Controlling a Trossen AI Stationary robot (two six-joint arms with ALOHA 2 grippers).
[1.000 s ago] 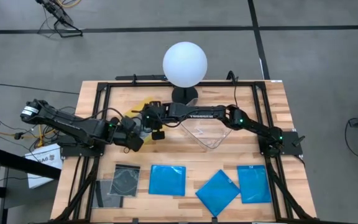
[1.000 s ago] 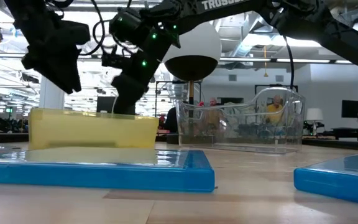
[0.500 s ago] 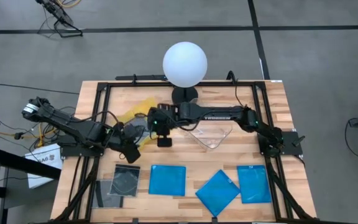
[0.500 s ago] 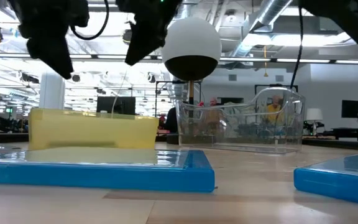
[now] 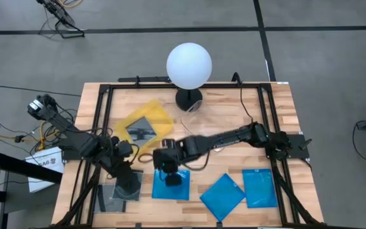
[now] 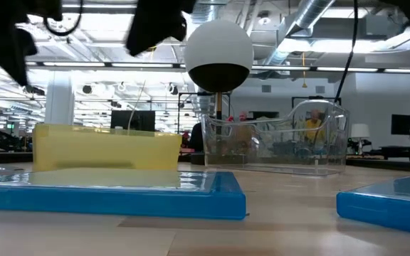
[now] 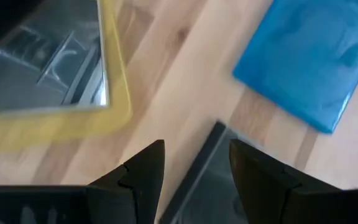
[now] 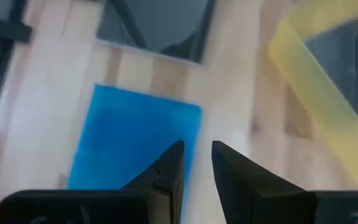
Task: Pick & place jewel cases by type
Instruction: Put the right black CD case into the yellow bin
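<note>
Three bright blue jewel cases lie flat along the near edge: one (image 5: 182, 186), one turned askew (image 5: 222, 196), one (image 5: 259, 187). Grey cases (image 5: 112, 196) lie at the near left, and another grey case (image 5: 138, 130) rests inside the yellow tray (image 5: 161, 116). My left gripper (image 5: 131, 186) hovers open above the near-left grey case (image 7: 213, 186), its fingers standing over that case's edge. My right gripper (image 5: 172, 180) hangs above the leftmost blue case (image 8: 129, 137), fingers narrowly apart with nothing between them.
A white globe lamp (image 5: 189, 65) stands at the far middle. The clear plastic tray (image 6: 276, 142) sits right of the yellow tray (image 6: 105, 146), partly under my right arm in the high view. Black frame rails (image 5: 100, 121) border the table.
Both grippers left the yellow tray area and swept toward the near edge. The left one now hangs over the near-left grey cases, the right one over the leftmost blue case. The yellow tray, with a grey case inside, is uncovered.
</note>
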